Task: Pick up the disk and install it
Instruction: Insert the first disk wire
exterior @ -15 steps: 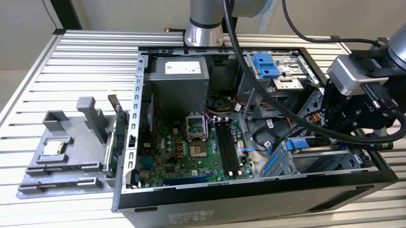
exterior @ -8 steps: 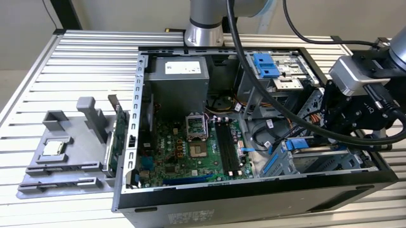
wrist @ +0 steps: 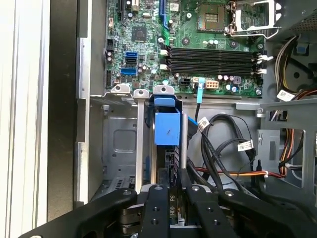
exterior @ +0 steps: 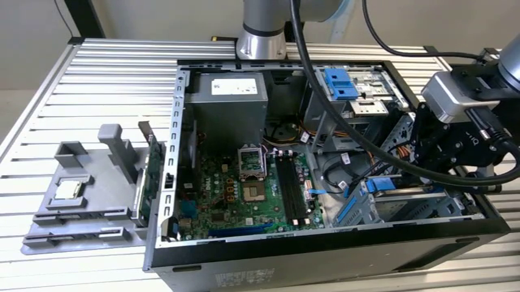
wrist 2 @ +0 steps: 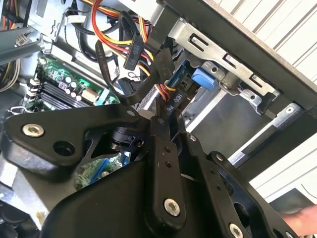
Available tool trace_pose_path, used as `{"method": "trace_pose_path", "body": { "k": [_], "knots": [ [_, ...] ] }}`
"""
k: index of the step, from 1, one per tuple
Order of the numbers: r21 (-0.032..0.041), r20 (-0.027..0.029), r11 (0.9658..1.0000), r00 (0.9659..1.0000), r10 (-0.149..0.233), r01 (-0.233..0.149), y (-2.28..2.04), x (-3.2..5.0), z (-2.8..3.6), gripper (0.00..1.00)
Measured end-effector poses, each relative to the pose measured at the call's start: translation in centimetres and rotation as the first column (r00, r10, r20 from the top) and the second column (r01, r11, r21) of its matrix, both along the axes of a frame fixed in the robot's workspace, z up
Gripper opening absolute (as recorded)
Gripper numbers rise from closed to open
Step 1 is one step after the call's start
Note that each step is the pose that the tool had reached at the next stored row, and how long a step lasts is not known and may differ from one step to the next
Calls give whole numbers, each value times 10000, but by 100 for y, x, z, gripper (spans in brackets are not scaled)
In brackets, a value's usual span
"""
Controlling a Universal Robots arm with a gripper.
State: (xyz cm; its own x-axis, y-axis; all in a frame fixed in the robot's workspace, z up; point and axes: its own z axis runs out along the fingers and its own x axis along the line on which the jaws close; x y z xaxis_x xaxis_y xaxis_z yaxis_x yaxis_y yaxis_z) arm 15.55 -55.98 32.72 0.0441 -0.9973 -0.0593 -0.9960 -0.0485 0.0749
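The disk (wrist: 167, 128) stands on edge inside the grey drive cage (wrist: 116, 144), with its blue bracket tab toward the motherboard. In the exterior view the disk (exterior: 380, 185) shows as a blue piece at the cage (exterior: 410, 210), at the case's front right. My gripper (wrist: 177, 191) hovers over the disk's end away from the tab. It is shut, with a black labelled cable plug (wrist: 173, 210) in the slim gap between its fingers. In the second wrist view the gripper (wrist 2: 171, 121) points at the disk (wrist 2: 203, 78). The gripper (exterior: 427, 164) hangs just above the cage.
The open computer case lies on a slatted metal table (exterior: 106, 79). Black data cables (wrist: 223, 144) and coloured power wires (wrist 2: 114, 20) crowd the space beside the cage. The motherboard (exterior: 243, 194) and power supply (exterior: 228, 100) lie toward the exterior view's left. A grey fixture (exterior: 81, 201) sits beside the case.
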Motion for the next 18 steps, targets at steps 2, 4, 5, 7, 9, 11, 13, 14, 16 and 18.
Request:
{"method": "trace_pose_path", "body": {
  "k": [2,4,5,7,9,11,13,14,16,18],
  "knots": [
    [0,0,10000,10000,0,0,0,0,-1,0],
    [11,0,10000,10000,0,0,0,0,-5,100],
    [16,0,10000,10000,0,0,0,0,4,100],
    [16,0,10000,10000,0,0,0,0,43,100],
    [23,0,10000,10000,0,0,0,0,91,100],
    [23,0,10000,10000,0,0,0,0,134,100],
    [24,0,10000,10000,0,0,0,0,177,100],
    [25,0,10000,10000,0,0,0,0,193,100],
    [24,3,10000,10000,0,0,1,0,205,100],
    [25,14,10000,10000,0,0,2,1,204,100]
  ]
}}
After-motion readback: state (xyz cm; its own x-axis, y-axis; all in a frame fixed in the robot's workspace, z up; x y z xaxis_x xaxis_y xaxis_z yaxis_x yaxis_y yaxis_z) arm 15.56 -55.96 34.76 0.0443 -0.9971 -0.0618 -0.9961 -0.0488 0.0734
